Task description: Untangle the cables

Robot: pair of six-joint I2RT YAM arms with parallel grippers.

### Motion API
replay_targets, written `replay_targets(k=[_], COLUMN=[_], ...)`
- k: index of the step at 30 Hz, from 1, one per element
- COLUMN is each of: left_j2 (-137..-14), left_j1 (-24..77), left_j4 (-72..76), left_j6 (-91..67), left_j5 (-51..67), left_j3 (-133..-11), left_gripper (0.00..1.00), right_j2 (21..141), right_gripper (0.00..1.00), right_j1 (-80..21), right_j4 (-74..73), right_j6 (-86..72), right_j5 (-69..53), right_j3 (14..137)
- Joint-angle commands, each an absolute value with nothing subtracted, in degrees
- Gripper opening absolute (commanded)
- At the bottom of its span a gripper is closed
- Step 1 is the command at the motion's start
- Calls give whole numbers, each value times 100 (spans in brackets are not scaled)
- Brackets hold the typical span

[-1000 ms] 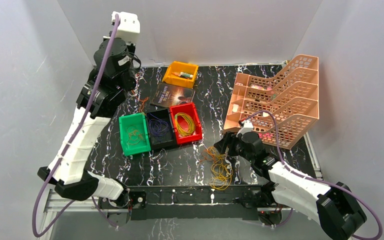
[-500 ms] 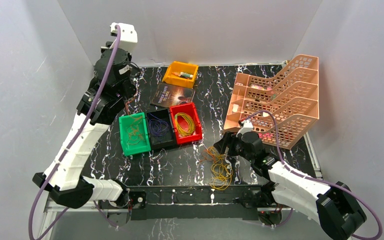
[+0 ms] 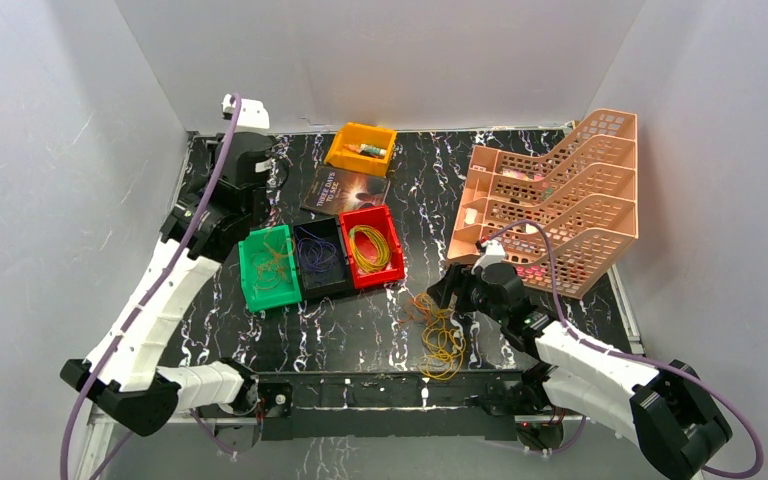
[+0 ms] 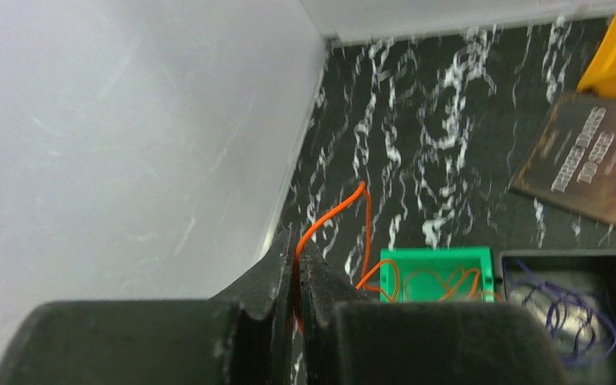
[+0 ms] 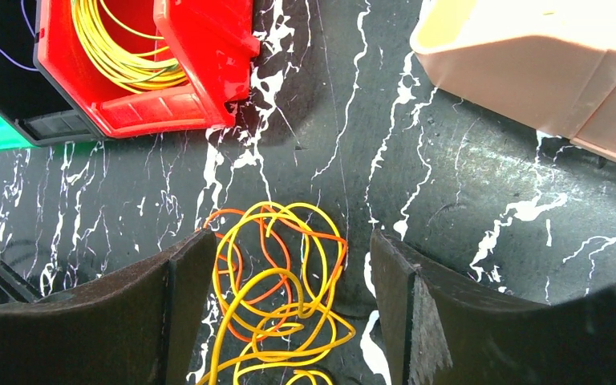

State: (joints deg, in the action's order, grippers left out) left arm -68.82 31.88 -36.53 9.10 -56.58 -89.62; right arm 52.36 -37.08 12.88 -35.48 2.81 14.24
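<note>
The left gripper (image 4: 297,261) is pinching its jaws together on an orange cable (image 4: 345,210), hanging close to the white side wall (image 4: 128,120) at the far left of the table (image 3: 360,320). The cable is arching up from the fingers and trailing down over the rim of the green bin (image 4: 437,258), where more orange loops are lying. A strip of bare marbled surface is running between that bin, the wall and the book (image 4: 601,164) beyond it.

The black bin (image 3: 312,285), with purple cables (image 4: 557,309) inside, is sitting against the green bin, and the red bin (image 5: 200,48), with coiled yellow cables (image 5: 120,56), is sitting against the black one. A yellow bin (image 3: 361,148) is standing behind the book, near the back edge.

The right gripper (image 5: 289,249) is hovering with its jaws wide apart, holding nothing, over the far end of a tangle of yellow and orange cables (image 3: 438,328). The tangle is lying loose on the table, stretching toward the near edge. The fingers are straddling its loops, with open surface on either side: the red bin's corner is lying off to the left and the pink file rack (image 3: 560,210) off to the right, neither touching the tangle.
</note>
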Motion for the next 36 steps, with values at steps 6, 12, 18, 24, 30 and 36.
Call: replay_targets(k=[6,12,18,24,30,36], left_j2=[-6773,-6806,-6749,-6713,-6898,-7169], left_j1=[2444,2045,1745,1600,1550,1545], left_j4=[-4439,-4606,-4763,-4651,-4444,-3988], left_j6=[-253,-287,-321,-204,27,490], left_j5=[-4620,-4869,-5335,-5634,-5670,-5541], left_j3=[-8369,-8481,-8594,-8655,-9094,-9716], left_gripper=[0,0,0,0,0,0], right_j2=[5281,5293,5352,5377,5356,5395], right_gripper=[79,79,80,79,79,80], right_j1=[-3690,-3689,-3685,-3691,-3689,-3683], right_j4=[1392,1433,1468,1496,1520,1571], right_j6=[-3410,-3437,-3437,-3428,-3463,-3472], right_j5=[256,245,204,193,201,187], right_j3=[1758,1725,1731,1708,1655,1651])
